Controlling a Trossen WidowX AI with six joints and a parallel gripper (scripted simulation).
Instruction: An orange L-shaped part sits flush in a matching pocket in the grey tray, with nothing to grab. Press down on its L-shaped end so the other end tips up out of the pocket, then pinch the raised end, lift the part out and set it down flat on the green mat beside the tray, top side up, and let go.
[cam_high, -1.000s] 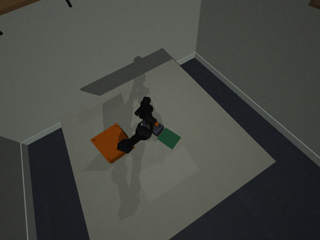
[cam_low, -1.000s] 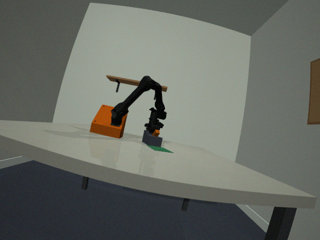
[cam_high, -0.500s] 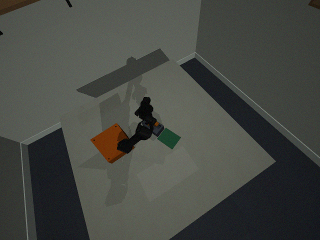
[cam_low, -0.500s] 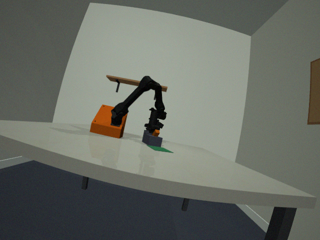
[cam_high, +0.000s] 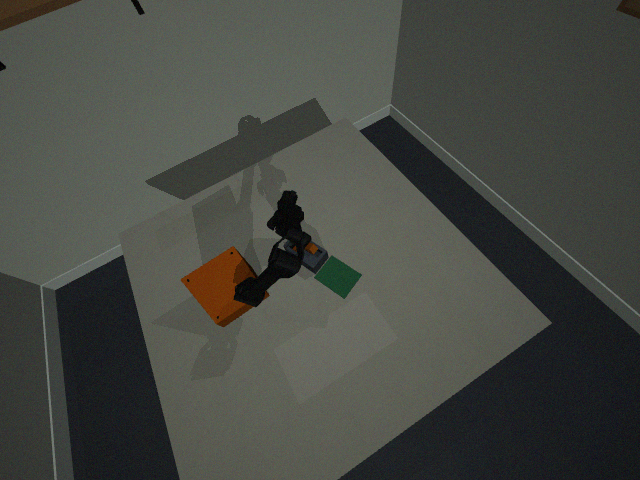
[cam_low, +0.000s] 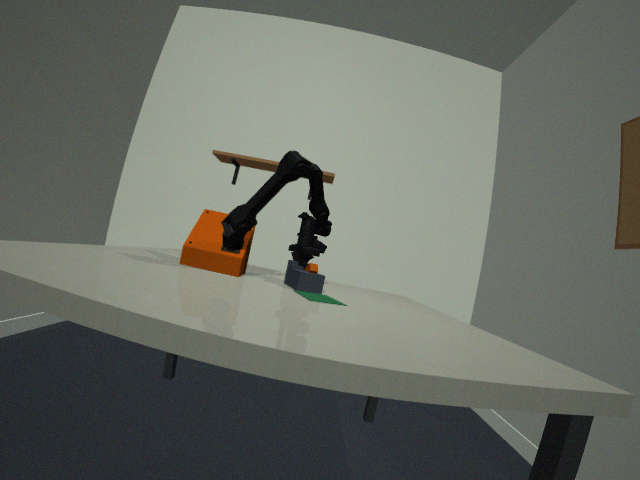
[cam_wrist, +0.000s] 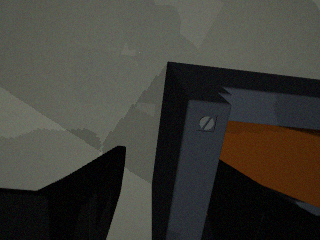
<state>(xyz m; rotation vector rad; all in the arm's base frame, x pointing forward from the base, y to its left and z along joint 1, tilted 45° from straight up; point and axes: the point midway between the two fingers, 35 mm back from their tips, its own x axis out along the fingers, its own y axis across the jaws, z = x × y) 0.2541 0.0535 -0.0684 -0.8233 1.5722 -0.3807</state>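
On the worktop (cam_low: 361, 330) the grey tray (cam_wrist: 197, 165) holds the orange part (cam_wrist: 265, 160), tilted in its pocket, while the half-open, empty hand (cam_low: 306, 256) presses on it; its finger (cam_wrist: 80, 200) hangs outside the tray wall, so the press could slip and the part drop flush.

- Pale grey walls (cam_low: 310, 103) fill the upper frame, meeting in a corner at upper right
- A wooden shelf (cam_low: 248, 161) hangs on the back wall, centre
- Dark blue-grey floor (cam_high: 491, 387) lies below, lower right
- A white table (cam_low: 361, 351) stands on dark legs (cam_low: 560, 444)
- Dim light, soft shadows
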